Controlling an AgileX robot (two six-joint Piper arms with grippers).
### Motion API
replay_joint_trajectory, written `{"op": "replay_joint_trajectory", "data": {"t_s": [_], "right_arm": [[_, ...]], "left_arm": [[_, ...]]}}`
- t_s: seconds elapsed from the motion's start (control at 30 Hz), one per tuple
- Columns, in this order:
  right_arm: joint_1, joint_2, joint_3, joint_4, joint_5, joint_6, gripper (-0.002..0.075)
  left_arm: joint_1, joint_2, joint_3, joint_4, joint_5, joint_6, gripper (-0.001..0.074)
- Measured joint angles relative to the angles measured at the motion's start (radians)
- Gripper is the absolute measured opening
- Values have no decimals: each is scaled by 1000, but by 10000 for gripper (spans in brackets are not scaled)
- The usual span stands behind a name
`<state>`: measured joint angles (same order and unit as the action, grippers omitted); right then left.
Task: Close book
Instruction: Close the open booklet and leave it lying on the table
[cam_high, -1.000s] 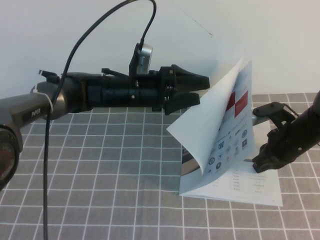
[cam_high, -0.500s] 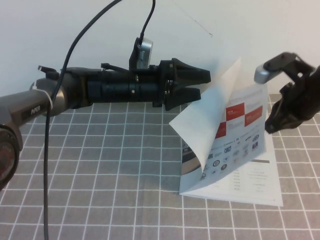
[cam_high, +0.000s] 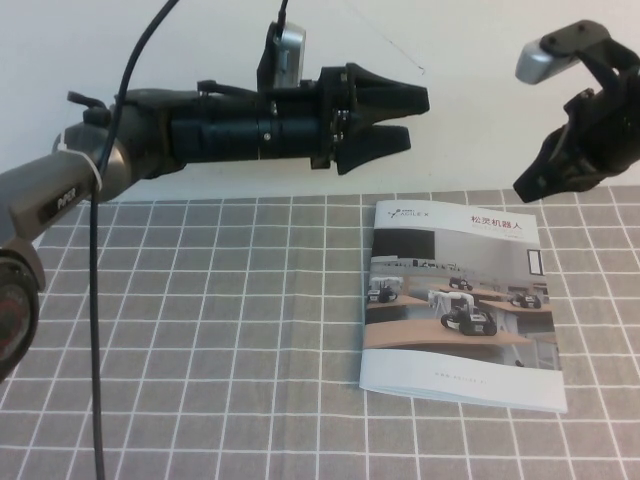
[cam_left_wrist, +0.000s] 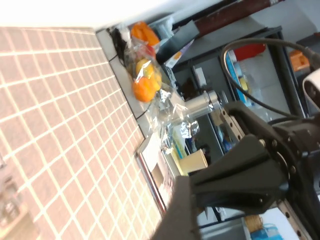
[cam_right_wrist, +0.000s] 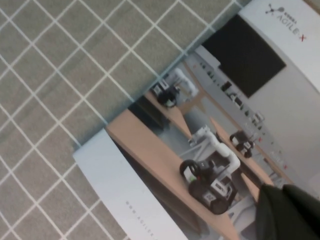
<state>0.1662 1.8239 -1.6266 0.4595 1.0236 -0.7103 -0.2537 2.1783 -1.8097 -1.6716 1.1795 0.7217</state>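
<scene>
AgileX brochure (cam_high: 460, 300) lies shut, cover up, flat on the grey checked cloth (cam_high: 200, 330) — right of centre, lower half of the high view. Left gripper (cam_high: 417, 116) hangs at upper centre, jaws apart, gripping nothing. Right gripper (cam_high: 535, 180) is at upper right, off the brochure — can't tell its state.

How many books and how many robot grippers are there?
Books: 1, the book, closed and flat on the table.
Grippers: 2, the left gripper, open and up in the air beyond the book's left part, and the right gripper, up in the air near the book's far right corner.
Total: 3.
</scene>
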Motion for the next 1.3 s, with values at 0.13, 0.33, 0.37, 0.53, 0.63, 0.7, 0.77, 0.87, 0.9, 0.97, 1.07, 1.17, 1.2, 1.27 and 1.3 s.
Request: {"op": "replay_joint_trajectory", "data": {"t_s": [0.13, 0.33, 0.37, 0.53, 0.63, 0.7, 0.77, 0.87, 0.9, 0.97, 1.07, 1.17, 1.2, 1.27, 1.3], "right_arm": [[0, 5, -8, 18, -4, 0, -3], [18, 110, 72, 16, -29, 0, -3], [21, 132, 88, 16, -35, 0, -3], [74, 251, 152, -1, -107, 0, -3], [103, 292, 159, -16, -149, 2, -3], [114, 302, 159, -41, -165, 4, -3], [120, 302, 156, -79, -168, 8, -3], [120, 296, 127, -168, -121, 40, -3], [116, 282, 109, -225, -94, 62, -3], [107, 245, 84, -307, -59, 104, -3], [88, 125, 59, -418, -40, 154, -3], [64, -23, 58, -477, -47, 191, -3], [56, -76, 58, -487, -46, 204, -3], [44, -174, 57, -500, -46, 222, -3], [41, -211, 57, -504, -46, 226, -3]], "left_arm": [[0, 0, -58, 1, 2, -22, 397], [0, -2, -157, 98, 8, -82, 61], [0, -6, -172, 135, 10, -84, 40], [6, -47, -262, 424, 26, -100, 6], [8, -92, -291, 599, 33, -134, 2], [8, -127, -298, 670, 39, -161, 1], [8, -158, -300, 725, 41, -180, 1], [8, -211, -300, 826, 31, -204, 0], [8, -240, -300, 871, 29, -218, 0], [8, -287, -302, 977, 28, -242, 0], [8, -366, -302, 1140, 30, -294, -1], [8, -428, -302, 1275, 50, -331, -1], [8, -447, -302, 1310, 61, -339, -1], [8, -480, -300, 1356, 73, -345, -1], [8, -501, -292, 1375, 73, -345, -1]]}}
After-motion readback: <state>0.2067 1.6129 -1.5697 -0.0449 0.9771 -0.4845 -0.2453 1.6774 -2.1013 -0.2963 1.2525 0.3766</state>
